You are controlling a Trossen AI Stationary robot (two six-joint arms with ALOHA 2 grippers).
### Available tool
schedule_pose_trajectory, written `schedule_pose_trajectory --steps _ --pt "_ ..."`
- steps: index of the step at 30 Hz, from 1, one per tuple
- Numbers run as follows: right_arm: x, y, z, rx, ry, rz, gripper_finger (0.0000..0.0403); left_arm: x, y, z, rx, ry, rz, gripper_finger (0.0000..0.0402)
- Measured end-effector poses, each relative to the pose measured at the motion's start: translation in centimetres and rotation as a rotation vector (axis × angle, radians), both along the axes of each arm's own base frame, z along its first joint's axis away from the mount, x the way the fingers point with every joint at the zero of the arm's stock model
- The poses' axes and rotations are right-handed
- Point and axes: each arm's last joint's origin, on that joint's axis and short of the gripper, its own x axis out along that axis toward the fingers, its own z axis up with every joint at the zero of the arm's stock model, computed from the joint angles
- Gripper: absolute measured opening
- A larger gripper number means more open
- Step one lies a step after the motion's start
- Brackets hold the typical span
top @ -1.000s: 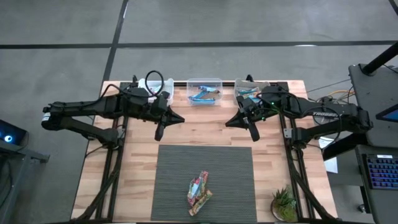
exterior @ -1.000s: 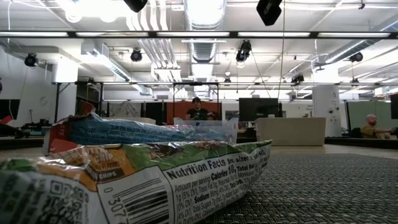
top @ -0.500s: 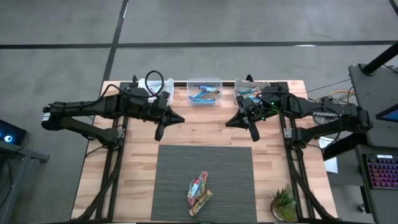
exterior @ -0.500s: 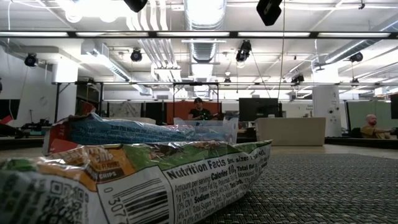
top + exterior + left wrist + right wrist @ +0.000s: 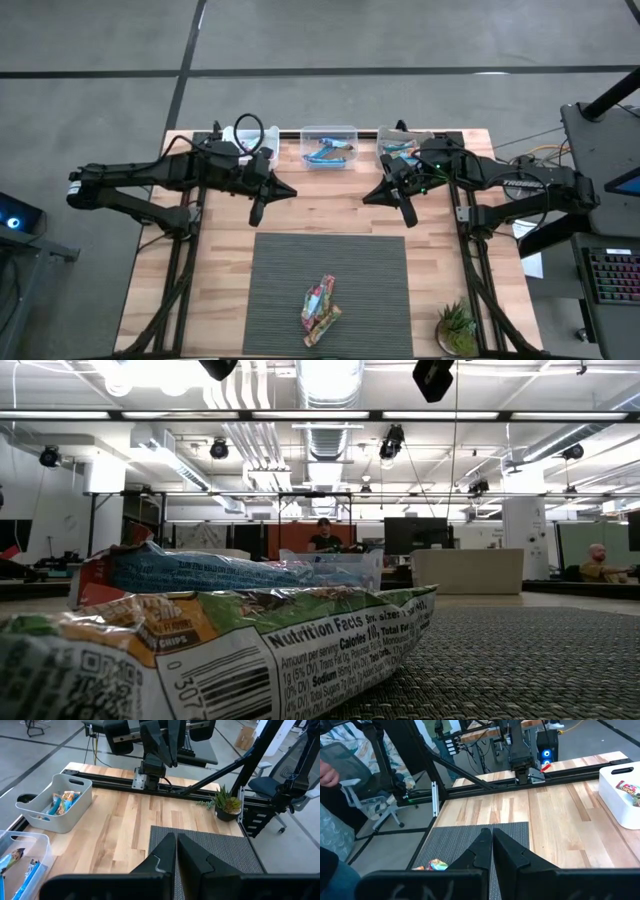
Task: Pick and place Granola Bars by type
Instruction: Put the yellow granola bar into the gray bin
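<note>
The desk [image 5: 220,280] carries a grey mat [image 5: 330,290] on its near half, and three bins stand in a row along its far edge. My left arm hangs over the far left part of the desk and my right arm over the far right part, both well above the wood and both short of the mat.

The middle bin [image 5: 329,146], clear plastic, already holds light blue Granola Bars [image 5: 326,152]. The bin toward the far right corner [image 5: 400,142] shows more wrapped bars, partly hidden under my right arm. The white bin toward the far left corner [image 5: 625,795] holds at least one multicoloured bar [image 5: 629,787]. So I judge most of the sorting done.

What is left is a small heap of bars [image 5: 320,310] lying on the mat near the desk's near edge, multicoloured wrappers touching one another; I cannot count them exactly, perhaps two or three.

My left gripper [image 5: 176,851] has its fingers pressed together, holding nothing. My right gripper [image 5: 491,845] is the same, fingers closed and empty. Neither is near the heap, so the next pick has not yet begun.

A small potted plant [image 5: 457,328] stands at the near right corner, clear of the work.
</note>
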Motion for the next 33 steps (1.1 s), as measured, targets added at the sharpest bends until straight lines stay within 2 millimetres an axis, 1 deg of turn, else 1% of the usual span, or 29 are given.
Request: schedule_pose_trajectory --steps 9,13,17,21,27,33 --pt "0.0 0.2 0.0 0.000 -0.002 0.007 0.0008 0.0 -0.2 0.0 0.005 -0.002 -0.011 0.0000" --pt "0.2 1.0 0.1 -0.014 -0.015 0.006 0.0008 0.1 -0.9 0.2 0.017 -0.028 -0.045 0.0000" --pt "0.3 2.1 0.1 -0.035 -0.017 -0.017 0.0008 0.1 -1.9 0.4 0.083 -0.049 -0.056 0.0000" --pt "0.3 3.2 0.4 -0.034 -0.045 0.022 0.0008 0.1 -2.5 0.3 0.100 -0.049 -0.062 0.0000" --pt "0.3 4.1 0.4 -0.019 -0.043 0.024 0.0008 0.1 -2.9 -0.1 0.092 -0.034 -0.075 0.0000" --pt "0.3 4.4 0.4 0.000 -0.035 0.008 0.0008 0.2 -2.9 -0.6 0.078 -0.019 -0.071 0.0000"
